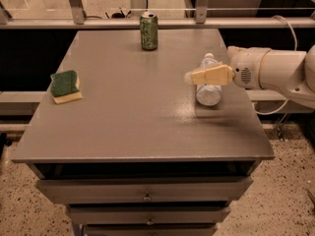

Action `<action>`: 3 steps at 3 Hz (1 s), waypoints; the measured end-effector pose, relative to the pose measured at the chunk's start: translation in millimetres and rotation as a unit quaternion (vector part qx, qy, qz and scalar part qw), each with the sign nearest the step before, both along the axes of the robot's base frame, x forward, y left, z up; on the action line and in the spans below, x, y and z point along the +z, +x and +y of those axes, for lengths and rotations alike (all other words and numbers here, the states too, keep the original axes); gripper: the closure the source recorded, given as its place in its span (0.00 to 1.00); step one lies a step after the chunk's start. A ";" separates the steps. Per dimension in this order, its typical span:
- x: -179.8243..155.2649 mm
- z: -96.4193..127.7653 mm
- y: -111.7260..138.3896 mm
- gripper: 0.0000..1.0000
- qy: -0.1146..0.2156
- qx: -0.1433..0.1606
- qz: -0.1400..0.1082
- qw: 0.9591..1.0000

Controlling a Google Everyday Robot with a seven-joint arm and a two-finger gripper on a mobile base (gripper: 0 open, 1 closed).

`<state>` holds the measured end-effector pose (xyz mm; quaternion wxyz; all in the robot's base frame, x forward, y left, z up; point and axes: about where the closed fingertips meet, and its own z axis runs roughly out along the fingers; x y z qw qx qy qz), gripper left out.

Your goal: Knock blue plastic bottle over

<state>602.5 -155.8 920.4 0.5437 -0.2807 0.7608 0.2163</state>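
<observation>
Bottle: the small clear blue plastic bottle point(208, 95) with a white cap lies on its side near the right edge of the grey worktop point(133, 122).
Hand: the cream hand point(192, 77) reaches in from the right and crosses in front of the bottle's upper body, its tip just past the bottle's left side; whether it is apart or together cannot be told.
Arm: the white arm point(278, 73) lies beyond the worktop's right edge.
Can: the green drink can point(148, 31) stands upright at the far edge, well apart.
Sponge: the green-and-yellow sponge point(65, 86) lies near the left edge.
</observation>
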 end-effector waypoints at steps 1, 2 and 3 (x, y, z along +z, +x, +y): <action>3.2 -7.7 -10.8 0.00 0.005 -0.004 0.002 1.000; 4.2 -22.4 -27.0 0.00 0.008 -0.002 -0.004 1.000; 14.5 -46.8 -45.9 0.00 0.016 0.014 -0.030 0.999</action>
